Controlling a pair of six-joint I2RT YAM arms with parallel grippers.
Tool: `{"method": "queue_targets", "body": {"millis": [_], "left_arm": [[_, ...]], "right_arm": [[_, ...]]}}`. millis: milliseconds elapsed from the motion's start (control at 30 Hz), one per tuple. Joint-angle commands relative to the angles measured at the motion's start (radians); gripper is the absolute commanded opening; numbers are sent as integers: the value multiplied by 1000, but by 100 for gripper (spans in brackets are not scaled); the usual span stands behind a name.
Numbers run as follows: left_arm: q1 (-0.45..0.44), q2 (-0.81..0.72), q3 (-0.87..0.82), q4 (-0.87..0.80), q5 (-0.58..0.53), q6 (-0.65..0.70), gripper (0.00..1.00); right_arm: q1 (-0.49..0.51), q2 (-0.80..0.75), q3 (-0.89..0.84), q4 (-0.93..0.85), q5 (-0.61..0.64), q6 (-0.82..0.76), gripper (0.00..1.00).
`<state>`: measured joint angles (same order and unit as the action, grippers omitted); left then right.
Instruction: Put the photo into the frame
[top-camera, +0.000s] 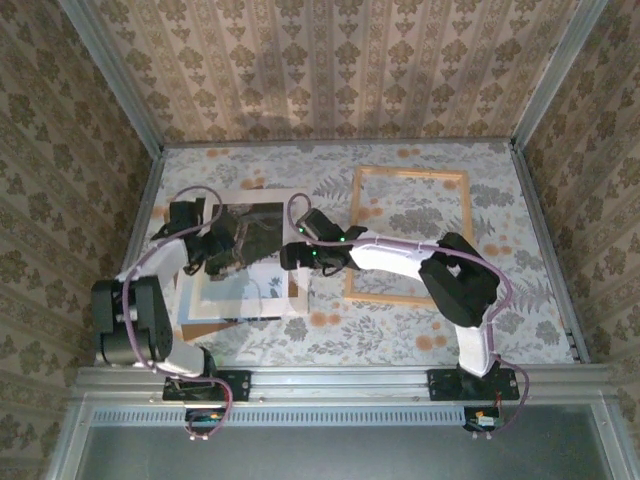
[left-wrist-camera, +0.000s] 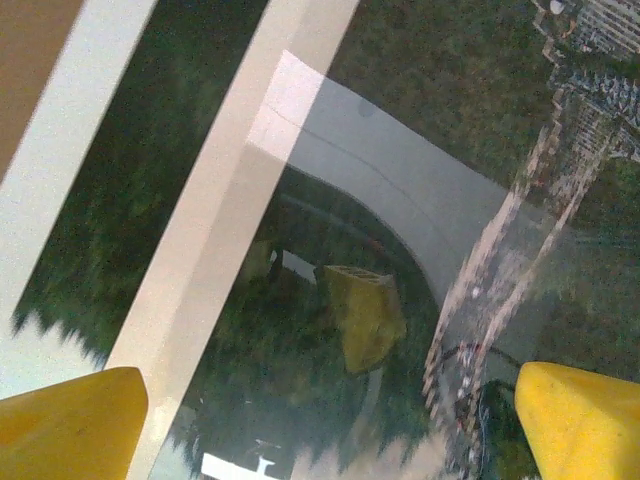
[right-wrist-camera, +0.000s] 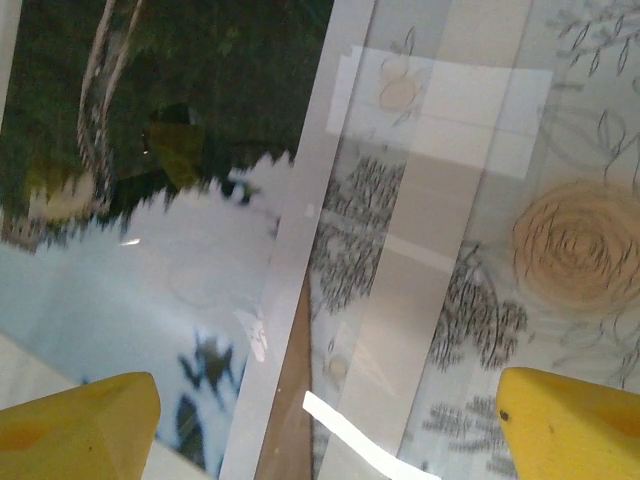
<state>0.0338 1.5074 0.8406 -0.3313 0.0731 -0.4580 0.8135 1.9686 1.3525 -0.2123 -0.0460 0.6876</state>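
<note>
Frame (top-camera: 410, 172) of light wood lies flat on the floral tablecloth (top-camera: 520, 200), off to the right of the right gripper (top-camera: 290, 255), with the cloth showing through its opening. The photo (top-camera: 245, 290), dark green hill and pale sky in a white border, lies directly beneath both grippers. The left gripper (top-camera: 222, 250) hangs over the hill part (left-wrist-camera: 420, 80), the right one (right-wrist-camera: 320, 420) over the sky (right-wrist-camera: 150, 260) at the print's right edge. A sliver of brown board (right-wrist-camera: 290, 390) shows under that edge. Both grippers stand wide open, their yellow fingers (left-wrist-camera: 70, 420) (right-wrist-camera: 80, 420) spread with nothing between them.
</note>
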Motion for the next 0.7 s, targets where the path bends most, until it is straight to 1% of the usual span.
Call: {"method": "queue_targets", "body": {"millis": [0, 67, 167, 467, 567, 667], "left_arm": [[28, 60, 73, 25, 65, 71, 98], [49, 95, 95, 27, 98, 61, 99], [47, 131, 109, 46, 126, 57, 100], [49, 180, 108, 41, 109, 47, 100], [49, 191, 105, 41, 101, 45, 100], [50, 204, 97, 56, 140, 38, 100]], "right_arm": [[-30, 33, 54, -30, -3, 51, 88], [-42, 58, 71, -35, -9, 67, 88], [-48, 100, 107, -52, -5, 93, 87], [-51, 173, 175, -64, -2, 161, 82], [-53, 183, 174, -61, 1, 182, 81], [-53, 202, 183, -61, -3, 203, 80]]}}
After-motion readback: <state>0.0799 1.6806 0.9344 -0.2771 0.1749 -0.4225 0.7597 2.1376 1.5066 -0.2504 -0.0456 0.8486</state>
